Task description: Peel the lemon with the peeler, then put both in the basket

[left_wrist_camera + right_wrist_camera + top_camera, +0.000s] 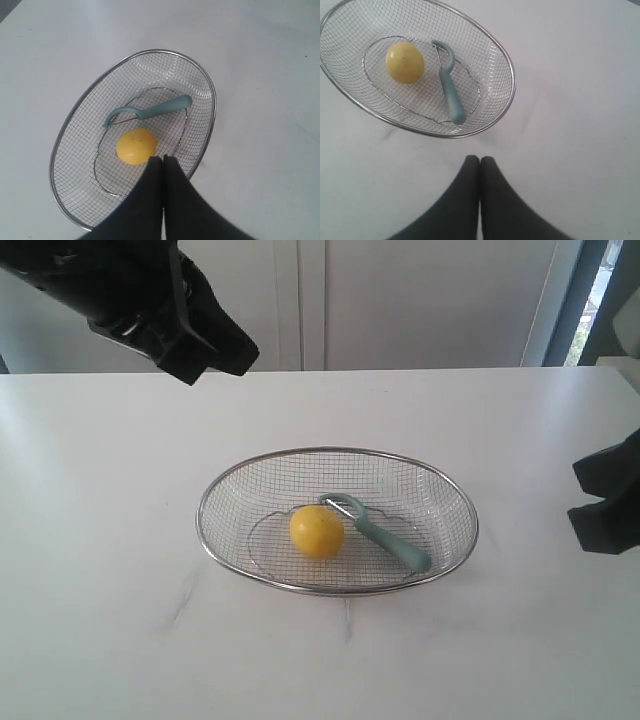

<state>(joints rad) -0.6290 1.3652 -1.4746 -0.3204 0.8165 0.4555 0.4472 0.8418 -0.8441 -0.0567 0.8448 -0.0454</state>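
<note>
Looking down the left wrist camera, I see my left end effector (162, 158) fully closed, its two dark fingers (150, 190) pressed flat together with nothing between them. In the exterior view it hangs in the upper left of the frame, raised off the counter (100, 560) and well apart from everything on it. My right end effector (480, 159) is likewise clamped closed and empty. In the exterior view it sits at the right edge of the frame, about mid-height, apart from the basket (200, 512).

The basket stands on the white counter in the middle of the exterior frame. Both task items lie inside it on the mesh bottom. The lemon (317, 531) rests a little left of the basket's centre, its visible skin a smooth, even yellow. The peeler (385, 535) lies just beside it on the right. Its curved blade head is next to the lemon's upper right, and its teal handle runs toward the lower right. A slim gap between the two shows in the right wrist view.
</note>
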